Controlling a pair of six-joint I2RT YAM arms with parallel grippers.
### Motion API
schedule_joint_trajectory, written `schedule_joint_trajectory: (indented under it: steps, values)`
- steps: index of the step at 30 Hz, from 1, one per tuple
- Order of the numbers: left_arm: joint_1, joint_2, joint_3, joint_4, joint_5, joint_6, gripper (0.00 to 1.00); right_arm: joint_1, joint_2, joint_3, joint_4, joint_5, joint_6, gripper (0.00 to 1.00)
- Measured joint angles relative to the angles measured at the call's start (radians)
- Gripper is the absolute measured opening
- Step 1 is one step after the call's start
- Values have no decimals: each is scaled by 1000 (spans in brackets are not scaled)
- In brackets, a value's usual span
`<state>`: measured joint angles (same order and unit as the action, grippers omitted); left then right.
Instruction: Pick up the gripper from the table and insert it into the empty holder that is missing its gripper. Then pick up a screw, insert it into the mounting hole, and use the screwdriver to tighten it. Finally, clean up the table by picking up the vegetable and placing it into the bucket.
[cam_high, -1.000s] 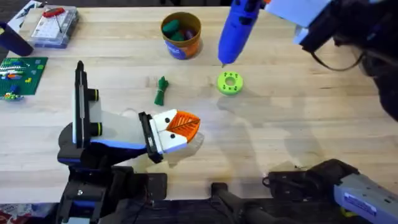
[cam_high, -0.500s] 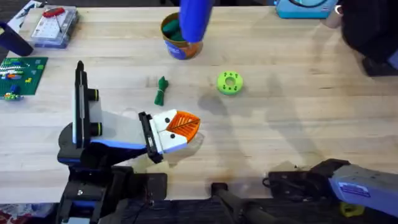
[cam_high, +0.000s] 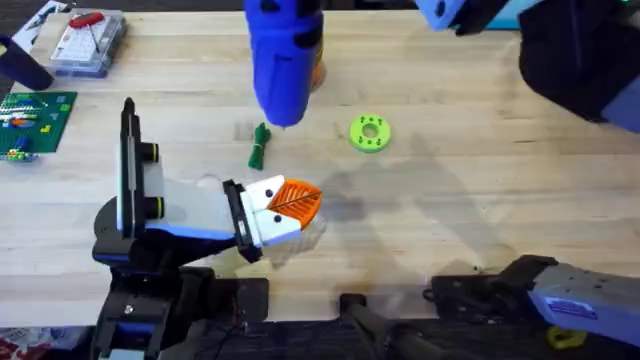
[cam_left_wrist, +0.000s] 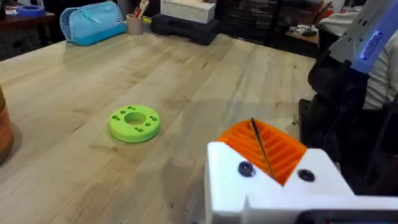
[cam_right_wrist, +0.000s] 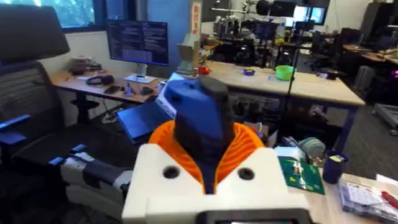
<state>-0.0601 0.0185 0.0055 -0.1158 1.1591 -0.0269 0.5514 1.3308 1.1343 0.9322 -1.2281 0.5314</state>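
**Blue screwdriver held aloft while the vegetable is still waiting on the table**

Blue and fat, the screwdriver is hanging high over the far middle of the table, clenched in the right gripper. In the right wrist view its body is sitting squarely between the orange ribbed pads, running straight out ahead of the jaws.

The left gripper is lying low on the wood, its orange pads pressed together on nothing, so it is judged empty.

The dark green vegetable is lying on the table just beside the left jaws, apart from them, and roughly beneath the screwdriver's lower end. A lime green disc is resting ahead of those jaws.

Judging progress: the clean-up step is not yet done, since the vegetable is not in the bucket. The bucket is mostly hidden behind the screwdriver. Whether the holder and screw steps are finished cannot be told.
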Motion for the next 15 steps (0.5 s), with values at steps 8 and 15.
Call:
schedule_joint_trajectory:
  steps: [8,15]
  values:
    - [0,0,0,0,0,0,15,21,0,-2,11,-42,-4,41]
    - [0,0,0,0,1,0,15,26,-2,-146,288,-10,27,42]
